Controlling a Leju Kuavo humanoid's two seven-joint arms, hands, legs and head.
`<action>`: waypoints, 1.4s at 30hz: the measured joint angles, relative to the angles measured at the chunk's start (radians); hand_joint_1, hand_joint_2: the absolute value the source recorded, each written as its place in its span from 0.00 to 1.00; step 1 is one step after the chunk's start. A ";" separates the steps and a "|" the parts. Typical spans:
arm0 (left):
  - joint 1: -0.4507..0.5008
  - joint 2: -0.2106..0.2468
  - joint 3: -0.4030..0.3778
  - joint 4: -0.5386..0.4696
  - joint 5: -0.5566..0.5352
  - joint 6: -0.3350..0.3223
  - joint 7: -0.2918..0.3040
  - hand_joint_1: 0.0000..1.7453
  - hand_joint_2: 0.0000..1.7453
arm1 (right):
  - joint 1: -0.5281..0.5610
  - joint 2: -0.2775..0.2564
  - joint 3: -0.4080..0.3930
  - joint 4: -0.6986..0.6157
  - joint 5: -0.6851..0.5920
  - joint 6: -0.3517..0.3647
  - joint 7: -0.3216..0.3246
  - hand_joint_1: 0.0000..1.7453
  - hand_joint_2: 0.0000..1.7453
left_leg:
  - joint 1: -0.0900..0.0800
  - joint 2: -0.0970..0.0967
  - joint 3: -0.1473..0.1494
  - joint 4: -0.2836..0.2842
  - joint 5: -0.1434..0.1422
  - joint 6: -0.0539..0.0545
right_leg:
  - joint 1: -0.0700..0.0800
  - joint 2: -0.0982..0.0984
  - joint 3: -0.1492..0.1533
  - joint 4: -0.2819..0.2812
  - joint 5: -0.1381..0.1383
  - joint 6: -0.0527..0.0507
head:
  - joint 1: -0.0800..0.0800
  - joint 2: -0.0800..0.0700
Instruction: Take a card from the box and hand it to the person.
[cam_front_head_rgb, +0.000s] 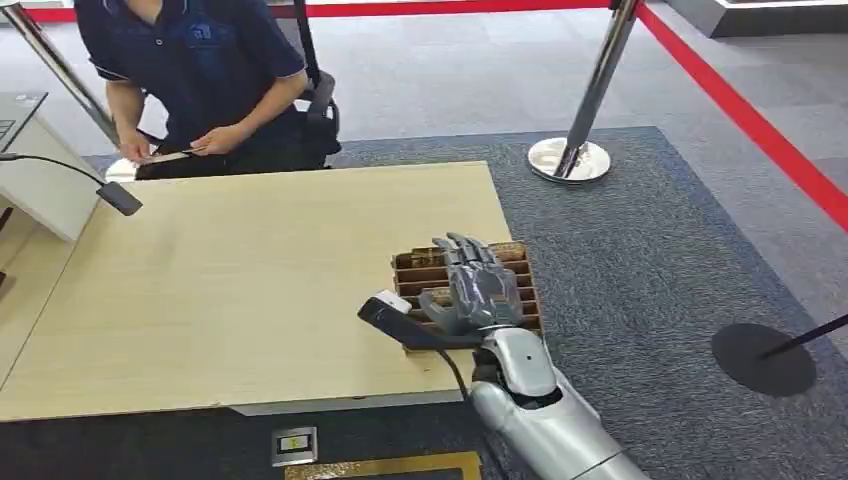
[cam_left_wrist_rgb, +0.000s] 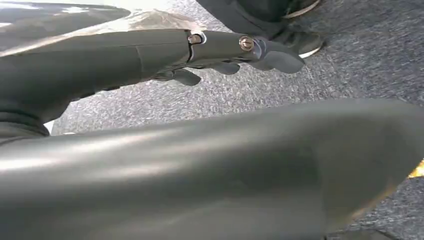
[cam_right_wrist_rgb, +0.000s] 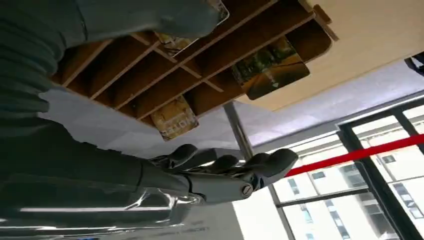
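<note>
Head view entry: I am looking at the brown slotted wooden card box (cam_front_head_rgb: 512, 262) sitting at the near right corner of the pale wood-grain table (cam_front_head_rgb: 250, 290), partly overhanging its edge. Printed picture cards (cam_right_wrist_rgb: 270, 70) are standing in several of its compartments, seen most plainly from the right wrist camera, where one is leaning in an end slot and another (cam_right_wrist_rgb: 175, 119) is poking out of a slot on the far row. They are standing on edge, which I judge is meant to leave a top edge free for pinching.

I am holding the grey many-fingered right hand (cam_front_head_rgb: 470, 290) over the middle of the box, fingers extended and a little spread, thumb apart. It is gripping nothing that I can see; no card is between thumb and fingers. Whether the fingertips are touching the dividers I cannot tell. I judge this to be the approach, with the pick not yet made.

The dark left hand (cam_left_wrist_rgb: 235, 52) is hanging down beside the body over grey carpet, fingers stretched nearly straight and holding nothing.

Across the table a person in a dark blue shirt (cam_front_head_rgb: 190, 60) is sitting in an office chair, hands (cam_front_head_rgb: 215, 140) busy with something thin and flat at the far edge. A chrome stanchion post (cam_front_head_rgb: 580, 120) with red tape is standing on the carpet beyond the box.
</note>
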 joint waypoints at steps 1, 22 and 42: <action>0.000 0.000 0.000 0.000 -0.002 0.000 0.000 0.00 0.00 | 0.000 -0.001 0.000 0.001 0.004 0.000 0.005 0.22 1.00 | 0.000 0.000 0.000 0.000 0.000 0.000 | 0.000 0.000 0.000 0.000 0.000 0.000 | 0.000 0.000; -0.020 0.001 -0.003 0.000 -0.011 -0.035 0.051 0.00 0.00 | -0.015 -0.002 -0.001 0.043 0.037 0.029 0.027 0.31 1.00 | 0.000 0.000 0.000 0.000 0.000 0.000 | 0.000 0.000 0.000 0.000 0.000 0.000 | 0.000 0.000; -0.035 0.001 -0.020 0.000 -0.004 -0.039 0.058 0.00 0.00 | -0.032 -0.005 -0.003 0.111 0.076 0.046 0.061 0.32 1.00 | 0.000 0.000 0.000 0.000 0.000 0.000 | 0.000 0.000 0.000 0.000 0.000 0.000 | 0.000 0.000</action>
